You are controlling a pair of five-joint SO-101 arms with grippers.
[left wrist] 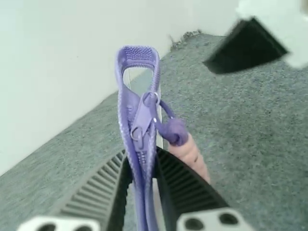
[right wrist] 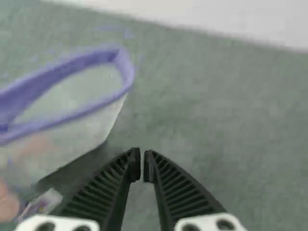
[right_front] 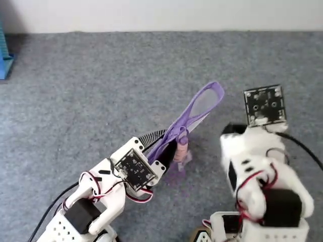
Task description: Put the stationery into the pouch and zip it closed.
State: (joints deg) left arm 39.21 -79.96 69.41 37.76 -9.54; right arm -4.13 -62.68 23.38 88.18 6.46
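Observation:
A clear pouch (right_front: 201, 105) with a purple zipper rim is lifted off the grey carpet, open at its far end. My left gripper (left wrist: 144, 161) is shut on the pouch's zipper band, just below the purple slider (left wrist: 143, 118) and its pull tab (left wrist: 174, 131). A pink stationery piece (right_front: 180, 149) shows inside the pouch's lower part; the pink piece (left wrist: 193, 155) beside my fingers is a charm hanging from the zipper pull. My right gripper (right wrist: 141, 164) is shut with nothing in it, hovering just beside the pouch (right wrist: 67, 103) near its open mouth. A small printed item (right wrist: 41, 204) lies low in the pouch.
Grey carpet (right_front: 101, 85) spreads all around, with a white wall behind. A blue object (right_front: 5, 55) stands at the far left edge. The right arm's body (right_front: 262, 171) fills the lower right, its dark part (left wrist: 245, 45) close to the pouch.

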